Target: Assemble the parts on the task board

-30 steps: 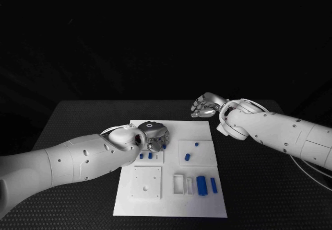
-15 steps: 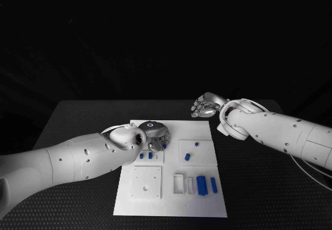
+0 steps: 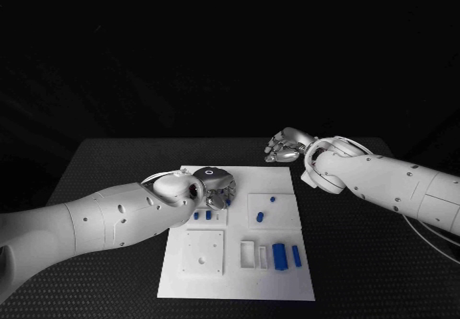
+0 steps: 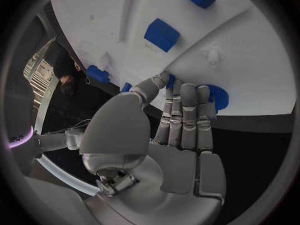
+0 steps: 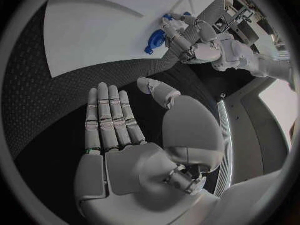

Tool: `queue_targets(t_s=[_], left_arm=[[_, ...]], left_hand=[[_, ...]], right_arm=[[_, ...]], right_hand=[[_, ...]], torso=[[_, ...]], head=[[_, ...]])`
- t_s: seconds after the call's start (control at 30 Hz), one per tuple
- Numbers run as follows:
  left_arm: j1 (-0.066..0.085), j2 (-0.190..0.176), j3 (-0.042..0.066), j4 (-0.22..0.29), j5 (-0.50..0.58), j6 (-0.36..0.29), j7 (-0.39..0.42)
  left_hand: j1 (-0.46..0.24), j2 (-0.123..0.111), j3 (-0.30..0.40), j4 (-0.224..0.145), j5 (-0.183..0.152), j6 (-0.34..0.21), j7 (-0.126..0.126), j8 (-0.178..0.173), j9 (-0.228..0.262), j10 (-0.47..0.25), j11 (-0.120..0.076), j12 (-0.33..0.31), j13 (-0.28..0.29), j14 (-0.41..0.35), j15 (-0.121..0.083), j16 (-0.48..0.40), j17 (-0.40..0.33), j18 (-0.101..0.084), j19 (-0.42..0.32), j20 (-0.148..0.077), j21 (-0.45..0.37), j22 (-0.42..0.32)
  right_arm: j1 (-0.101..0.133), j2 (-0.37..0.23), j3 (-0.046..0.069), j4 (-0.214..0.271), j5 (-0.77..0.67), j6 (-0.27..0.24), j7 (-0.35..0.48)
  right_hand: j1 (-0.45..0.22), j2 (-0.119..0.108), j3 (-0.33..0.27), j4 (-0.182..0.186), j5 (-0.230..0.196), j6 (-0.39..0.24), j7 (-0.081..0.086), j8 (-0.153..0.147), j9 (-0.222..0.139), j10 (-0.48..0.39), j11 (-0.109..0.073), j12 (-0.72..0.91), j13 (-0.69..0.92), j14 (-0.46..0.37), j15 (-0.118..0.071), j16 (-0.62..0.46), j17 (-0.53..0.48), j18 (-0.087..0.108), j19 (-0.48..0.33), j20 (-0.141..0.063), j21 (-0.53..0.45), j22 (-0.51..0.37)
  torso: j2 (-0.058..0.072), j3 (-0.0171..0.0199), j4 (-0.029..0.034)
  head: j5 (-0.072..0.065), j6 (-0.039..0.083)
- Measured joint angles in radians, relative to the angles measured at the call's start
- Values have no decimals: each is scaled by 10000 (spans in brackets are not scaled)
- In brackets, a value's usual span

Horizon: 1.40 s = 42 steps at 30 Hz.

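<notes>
White task board [image 3: 234, 266] lies mid-tabletop [image 3: 106, 173], and your left hand [image 3: 213, 188] is on its far-left part, fingers [image 4: 184, 120] pressed together with the tips against a round blue part [image 4: 215, 96] at the board's edge; whether it is gripped you cannot tell. You look mid-pickup or mid-seating, so next secure it and carry it to its socket. Your right hand [image 3: 286, 147] hovers off the board, fingers [image 5: 109, 117] straight, holding nothing. Blue bars [image 3: 279, 256] lie on the board beside an empty white slot [image 3: 247, 254].
</notes>
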Motion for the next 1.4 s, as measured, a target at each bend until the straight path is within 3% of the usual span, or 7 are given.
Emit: queue_targets(t_s=[0.6, 1.13, 1.23, 1.4], left_arm=[[-17, -54, -4, 9, 5, -31, 27], [-82, -303, -29, 280, 137, -445, 32], [-105, -386, 30, 392, 225, -496, 31], [-134, -475, 304, 475, 382, -540, 38]], left_hand=[[-13, 417, 94, 126, -13, 318, -115, 97, -21, 430, -179, 38, 138, 167, -165, 229, -13, -5, 131, -53, 116, -2], [105, 533, 165, 53, 40, 335, -133, 155, -50, 566, -249, 15, 200, 275, -239, 311, -13, -12, 287, -74, 232, -3], [107, 532, 164, 52, 81, 389, -135, 174, -49, 566, -249, 16, 232, 277, -239, 311, -13, -12, 287, -74, 231, 1], [119, 518, 163, 51, 84, 405, -128, 176, -22, 629, -259, 15, 220, 313, -272, 311, -23, -14, 308, -94, 232, 5]], right_arm=[[0, -7, 0, 7, 2, 1, 2], [0, -7, 1, -9, 3, 1, 7], [0, -10, 1, -10, 3, 1, 8], [0, -16, 1, -10, 4, 2, 10]], right_hand=[[0, 0, 0, 0, 0, 0, 0, 0, 1, 0, 0, 0, -8, 0, 0, 0, -9, -1, 0, 0, 0, 8], [0, 0, 0, 0, 0, 0, 0, 0, 2, 0, 0, 0, -11, 0, 0, 0, -18, 0, 0, 0, 0, 16], [0, 0, 0, 0, 39, 0, 0, 0, 2, 0, 0, 0, -16, 0, 0, 0, -18, 0, 0, 0, 0, 16], [0, 0, 0, 0, 39, 0, 0, 0, -7, 0, 0, 0, -16, 0, 0, 0, -27, 0, 0, 0, 0, 25]], torso=[[2, -9, 5], [-10, -11, 9], [-12, -11, 10], [-13, -12, 17]], head=[[7, 9], [30, 70], [35, 89], [41, 123]])
